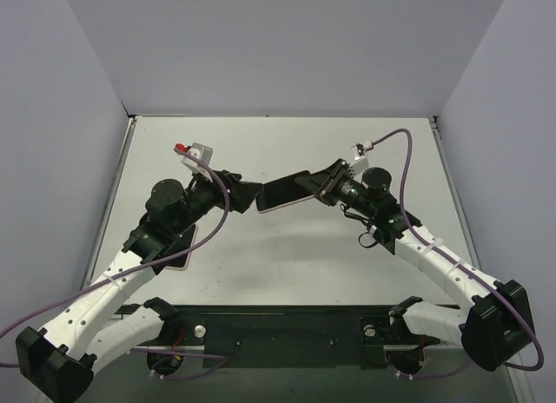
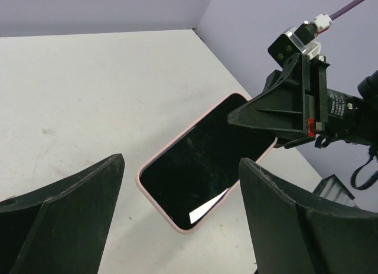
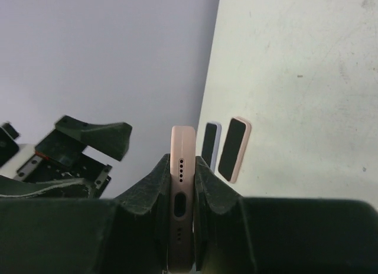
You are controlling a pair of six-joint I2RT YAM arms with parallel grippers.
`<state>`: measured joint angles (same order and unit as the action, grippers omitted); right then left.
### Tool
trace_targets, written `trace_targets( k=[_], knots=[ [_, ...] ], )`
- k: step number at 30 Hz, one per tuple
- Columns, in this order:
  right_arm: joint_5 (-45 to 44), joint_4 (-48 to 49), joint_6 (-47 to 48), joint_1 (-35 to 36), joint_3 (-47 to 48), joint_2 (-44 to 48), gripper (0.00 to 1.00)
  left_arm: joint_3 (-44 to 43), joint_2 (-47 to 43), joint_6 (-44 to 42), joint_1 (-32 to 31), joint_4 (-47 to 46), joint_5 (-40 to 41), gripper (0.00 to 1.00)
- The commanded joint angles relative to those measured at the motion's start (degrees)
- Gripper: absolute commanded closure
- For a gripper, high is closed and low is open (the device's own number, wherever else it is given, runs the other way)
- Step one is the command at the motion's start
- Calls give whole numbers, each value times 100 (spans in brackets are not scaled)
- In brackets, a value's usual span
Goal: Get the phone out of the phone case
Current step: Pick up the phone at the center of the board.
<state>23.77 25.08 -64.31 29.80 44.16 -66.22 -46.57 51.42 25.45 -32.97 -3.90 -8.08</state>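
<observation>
- My right gripper (image 3: 183, 168) clamps one end of the pink phone case (image 3: 183, 138), with the phone (image 2: 201, 162) inside, above the table (image 1: 287, 273).
- My left gripper (image 2: 181, 162) gapes at the free end; an off-centre bite could twist the case loose and drop it.

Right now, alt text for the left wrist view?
A dark-screened phone in a pink case is held above the white table, its far end clamped by the right gripper. The left gripper shows its jaws open in the foreground, one each side of the phone.
</observation>
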Motion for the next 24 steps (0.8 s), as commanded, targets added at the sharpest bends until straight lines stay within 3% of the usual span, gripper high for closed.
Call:
trace_targets(
  k=[1, 7, 9, 12, 17, 22, 24],
  knots=[
    [-443, 2262, -844, -220, -513, 443, 100, 234, -9, 969, 63, -1023, -545, 11],
    [-812, 3142, -969, -159, -751, 732, 100, 814, 272, 3655, 116, -3167, -1126, 11],
    [-943, 3319, -1004, -133, -865, 881, 100, 895, 342, 4062, 150, -3433, -995, 10],
    [-997, 3398, -951, -115, -944, 1031, 100, 904, 404, 4310, 124, -3408, -872, 12],
    [-1050, 3459, -890, -45, -1094, 1234, 100, 1282, 53, 4670, -42, -3486, 23, 19],
    [-1137, 3820, -838, 201, -1191, 1172, 100, 1036, 648, 4934, -428, -4310, -247, 19],
    [-1304, 3986, -793, 298, -1269, 1181, 100, 974, 842, 4978, -578, -4610, -221, 25]
  ],
)
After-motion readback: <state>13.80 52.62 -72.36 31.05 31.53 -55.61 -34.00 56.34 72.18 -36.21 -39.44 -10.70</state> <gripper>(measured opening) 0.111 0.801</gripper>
